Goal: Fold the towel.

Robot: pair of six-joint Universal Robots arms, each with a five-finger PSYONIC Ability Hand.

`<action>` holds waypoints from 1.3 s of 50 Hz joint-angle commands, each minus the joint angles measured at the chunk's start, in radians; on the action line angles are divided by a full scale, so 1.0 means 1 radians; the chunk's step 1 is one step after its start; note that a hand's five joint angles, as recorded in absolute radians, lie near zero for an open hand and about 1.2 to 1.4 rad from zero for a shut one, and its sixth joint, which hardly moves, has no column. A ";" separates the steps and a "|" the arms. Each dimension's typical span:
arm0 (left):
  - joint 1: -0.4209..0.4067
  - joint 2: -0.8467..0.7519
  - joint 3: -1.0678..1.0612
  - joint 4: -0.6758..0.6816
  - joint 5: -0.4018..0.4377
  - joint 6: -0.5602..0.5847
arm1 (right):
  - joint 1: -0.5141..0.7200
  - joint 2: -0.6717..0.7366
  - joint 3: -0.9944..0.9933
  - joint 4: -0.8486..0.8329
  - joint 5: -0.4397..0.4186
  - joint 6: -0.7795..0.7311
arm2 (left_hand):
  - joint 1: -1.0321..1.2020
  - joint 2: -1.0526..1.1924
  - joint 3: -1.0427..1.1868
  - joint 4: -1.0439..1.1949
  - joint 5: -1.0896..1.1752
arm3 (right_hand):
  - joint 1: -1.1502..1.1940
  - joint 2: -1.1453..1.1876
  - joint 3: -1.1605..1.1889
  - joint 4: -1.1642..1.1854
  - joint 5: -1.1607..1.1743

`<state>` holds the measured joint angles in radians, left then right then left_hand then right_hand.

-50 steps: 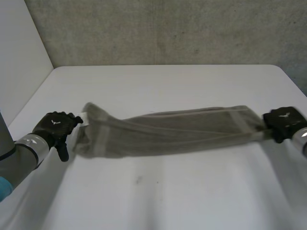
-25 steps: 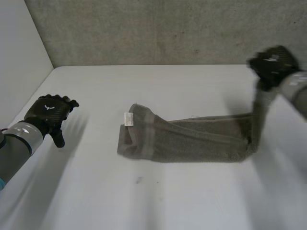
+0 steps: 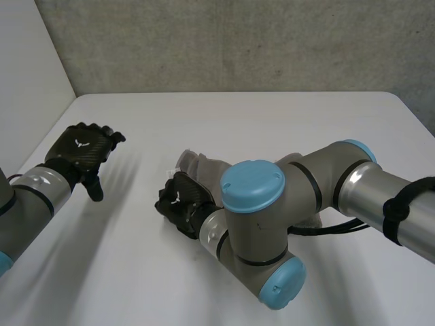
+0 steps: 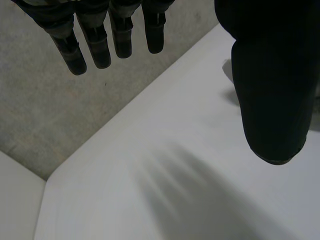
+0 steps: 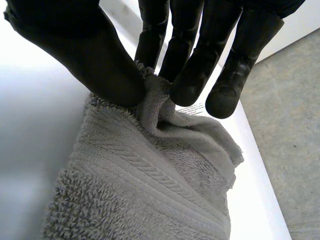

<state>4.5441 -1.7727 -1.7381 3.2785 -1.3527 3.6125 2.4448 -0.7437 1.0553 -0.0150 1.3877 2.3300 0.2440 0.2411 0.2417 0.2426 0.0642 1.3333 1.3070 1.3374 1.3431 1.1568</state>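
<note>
On the white tabletop (image 3: 272, 122) the grey terry towel (image 5: 150, 190) lies, seemingly doubled, under the right arm (image 3: 353, 187). The right robot hand (image 5: 85, 55) pinches its bunched edge; the left robot hand (image 3: 81, 153) hovers apart, fingers straight, empty.

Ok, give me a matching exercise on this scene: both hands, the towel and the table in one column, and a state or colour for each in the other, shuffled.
Column one
1. left hand
2. right hand
3. towel
4. table

Column two
A. pinching a fold of cloth between thumb and fingers
B. white and flat
C. open, fingers straight, holding nothing
D. grey, lying bunched up

Pairs: 1-C, 2-A, 3-D, 4-B
</note>
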 commanded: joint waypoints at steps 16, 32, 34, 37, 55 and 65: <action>-0.213 -0.135 0.207 0.003 -0.049 -0.159 | -0.295 -0.408 0.412 -0.014 -0.010 0.293 | 0.028 0.031 0.031 0.030 0.033 | -1.159 -1.132 -1.163 -1.169 -1.157; -0.411 -0.314 0.235 0.075 -0.210 -0.215 | -0.567 -0.444 0.759 -0.221 -0.082 0.310 | 0.028 0.031 0.031 0.030 0.033 | -0.949 -0.923 -0.954 -0.959 -0.947; -0.419 -0.314 0.235 0.086 -0.213 -0.216 | -0.569 -0.434 0.761 -0.240 -0.081 0.310 | 0.028 0.031 0.031 0.030 0.033 | -0.896 -0.870 -0.900 -0.906 -0.894; -0.433 -0.304 0.235 0.090 -0.215 -0.227 | -0.570 -0.422 0.759 -0.260 -0.075 0.310 | 0.028 0.031 0.031 0.030 0.033 | -0.767 -0.741 -0.771 -0.777 -0.765; -0.458 -0.252 0.238 0.081 -0.270 -0.281 | -0.572 -0.444 0.703 -0.299 -0.053 0.096 | 0.019 0.022 0.022 0.021 0.025 | 0.063 0.089 0.059 0.053 0.065; -0.309 -0.128 0.143 0.086 -0.292 -0.279 | -0.223 -0.309 0.375 -0.264 -0.061 -0.103 | 0.002 0.005 0.004 0.003 0.007 | 0.063 0.089 0.059 0.053 0.065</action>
<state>4.1302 -1.9808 -1.5384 3.3618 -1.6365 3.3335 1.9528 -1.1683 1.6576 -0.3020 1.3363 2.3268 0.2340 0.2315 0.2321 0.2319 0.0558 1.2932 1.2724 1.3355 1.3400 1.1562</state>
